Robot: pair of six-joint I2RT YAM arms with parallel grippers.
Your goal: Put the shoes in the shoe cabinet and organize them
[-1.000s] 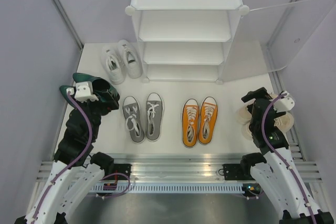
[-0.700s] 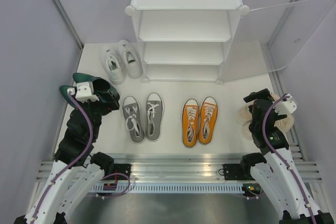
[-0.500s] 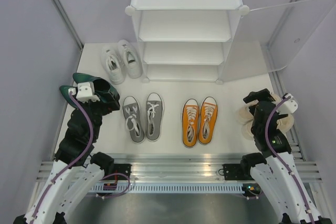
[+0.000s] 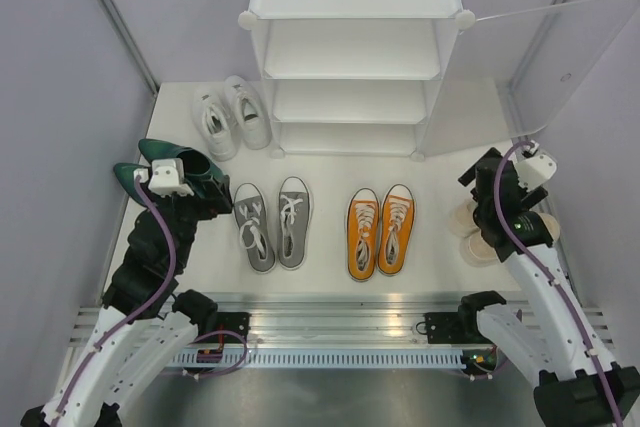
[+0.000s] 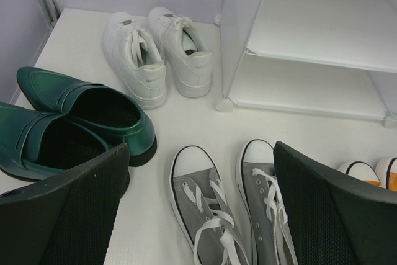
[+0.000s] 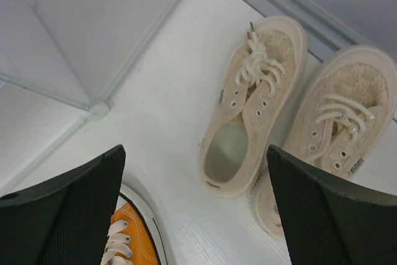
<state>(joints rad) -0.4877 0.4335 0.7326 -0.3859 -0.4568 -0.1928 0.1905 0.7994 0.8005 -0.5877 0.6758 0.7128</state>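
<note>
1. The right gripper (image 6: 193, 175) has turned above the cream lace-up pair with textured uppers (image 6: 251, 110). In the overhead view its wrist has swung toward 12 o'clock and now hangs over the 12 o'clock side of that pair, at 3 o'clock on the white table (image 4: 330, 172). A second ago it covered less of them. Its fingers are spread wide with nothing between them.
2. The left gripper (image 5: 200, 172) has barely shifted, perhaps a touch toward 3 o'clock. It hangs beside the glossy dark green pointed shoes (image 5: 80, 116) at 9 o'clock, also spread wide and empty. The grey canvas lace-ups (image 5: 229, 209) lie just to its 3 o'clock side.
3. No shoe has moved.
   - The white sneakers (image 4: 232, 115) sit at 11 o'clock, just beside the cabinet's foot.
   - The grey pair lies at about 7 o'clock.
   - The orange canvas lace-ups with white toes (image 4: 381, 231) lie at about 5 o'clock.
4. The tall white three-shelf plastic shoe cabinet (image 4: 352, 47) stands at 12 o'clock. Its translucent frosted door (image 4: 560, 57) is swung out toward 2 o'clock, and no shoe shows on any shelf.
5. My reading is that the task is at its very start. Both arms are still picking a target rather than gripping one. The right arm looks best placed to come down on the nearer cream shoe, and the open door leaves it a free path to the shelves.
</note>
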